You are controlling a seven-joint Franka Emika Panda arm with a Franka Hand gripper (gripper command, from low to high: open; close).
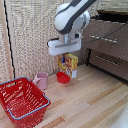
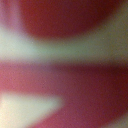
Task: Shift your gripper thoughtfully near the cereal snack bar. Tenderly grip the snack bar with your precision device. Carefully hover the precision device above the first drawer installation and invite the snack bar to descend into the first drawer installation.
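**Snack bar hangs under the gripper, above the floor**

At the exterior view's left, a red wire basket (image 1: 22,100) with a blue rim sits on the pale wood floor (image 1: 95,105). Just beside it, toward the right, stands a pink mug (image 1: 42,80), and next comes a round red bowl (image 1: 63,77), both on the floor and apart from each other.

Directly above the bowl hangs the gripper (image 1: 65,54), a white boxy hand at the end of the bulky white-and-grey arm (image 1: 72,17). The cereal snack bar (image 1: 68,62), a yellow and red packet with a small white patch, sits upright right under the hand, its upper edge up at the fingers and its lower edge near the bowl's far rim. It appears lifted off the floor and clamped in the fingers, though the fingers themselves are too blurred to see clearly.

At the exterior view's right stands the brown wood-grain cabinet (image 1: 120,15). Its upper drawer (image 1: 105,32) is pulled out, well apart from the packet, with the lower drawer (image 1: 107,60) beneath.

The wrist view shows only blurred red and pale shapes.
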